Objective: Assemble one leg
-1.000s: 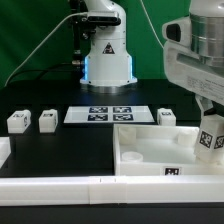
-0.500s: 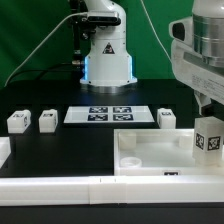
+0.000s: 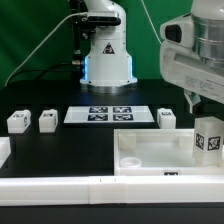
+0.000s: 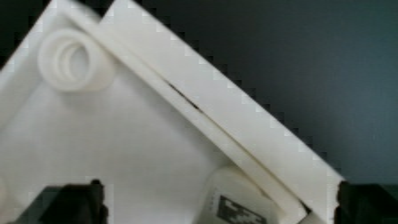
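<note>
One leg [image 3: 210, 138], a small white block with a square marker tag, stands upright in the large white tray piece [image 3: 150, 158], at its corner on the exterior view's right. My gripper [image 3: 205, 104] hangs just above it, open and not touching it. In the wrist view the leg [image 4: 249, 203] shows between my two dark fingers [image 4: 71, 205], which stand wide apart around the gripper's middle [image 4: 222, 207]. The tray's floor [image 4: 107, 140] and a round corner socket [image 4: 75, 60] show there too. Three more legs lie on the table [image 3: 17, 121], [image 3: 47, 121], [image 3: 166, 117].
The marker board [image 3: 110, 113] lies in the middle of the table before the arm's base [image 3: 107, 55]. A long white bar [image 3: 60, 186] runs along the front edge. Another white part [image 3: 3, 150] sits at the exterior view's left edge.
The leg went from tilted in my gripper to standing upright in the tray's corner. My gripper let go of it and moved a little sideways.
</note>
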Available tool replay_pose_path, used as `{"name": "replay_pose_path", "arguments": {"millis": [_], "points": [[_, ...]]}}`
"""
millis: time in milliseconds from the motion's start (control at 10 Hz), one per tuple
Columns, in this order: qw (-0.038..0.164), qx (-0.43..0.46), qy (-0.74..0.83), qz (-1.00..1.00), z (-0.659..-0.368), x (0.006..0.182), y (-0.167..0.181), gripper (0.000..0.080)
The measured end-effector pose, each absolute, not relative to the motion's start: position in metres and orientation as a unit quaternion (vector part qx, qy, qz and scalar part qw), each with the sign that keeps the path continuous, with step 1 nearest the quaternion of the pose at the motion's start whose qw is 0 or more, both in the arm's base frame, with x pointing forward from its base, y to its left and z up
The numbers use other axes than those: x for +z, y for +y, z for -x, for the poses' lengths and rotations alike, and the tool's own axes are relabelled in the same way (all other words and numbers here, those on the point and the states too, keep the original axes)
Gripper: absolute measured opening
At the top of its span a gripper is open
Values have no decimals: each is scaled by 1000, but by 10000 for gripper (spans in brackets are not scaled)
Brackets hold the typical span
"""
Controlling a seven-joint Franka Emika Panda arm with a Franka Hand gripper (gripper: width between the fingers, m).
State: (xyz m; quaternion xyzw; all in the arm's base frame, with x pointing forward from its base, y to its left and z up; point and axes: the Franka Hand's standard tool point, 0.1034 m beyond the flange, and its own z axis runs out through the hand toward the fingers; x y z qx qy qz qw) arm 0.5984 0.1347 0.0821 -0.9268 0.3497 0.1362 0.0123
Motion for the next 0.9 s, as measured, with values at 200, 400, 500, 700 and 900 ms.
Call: {"name": "replay_pose_path", "arguments": {"millis": [200, 400, 500, 700, 900], "points": [[20, 128, 209, 969, -599, 83, 130, 649], [19, 103, 62, 993, -607, 87, 126, 649], [20, 91, 13, 996, -611, 92, 125, 649], [30, 81, -102, 991, -616, 99, 121, 649], [35, 81, -154, 984, -615, 97, 121, 649]]}}
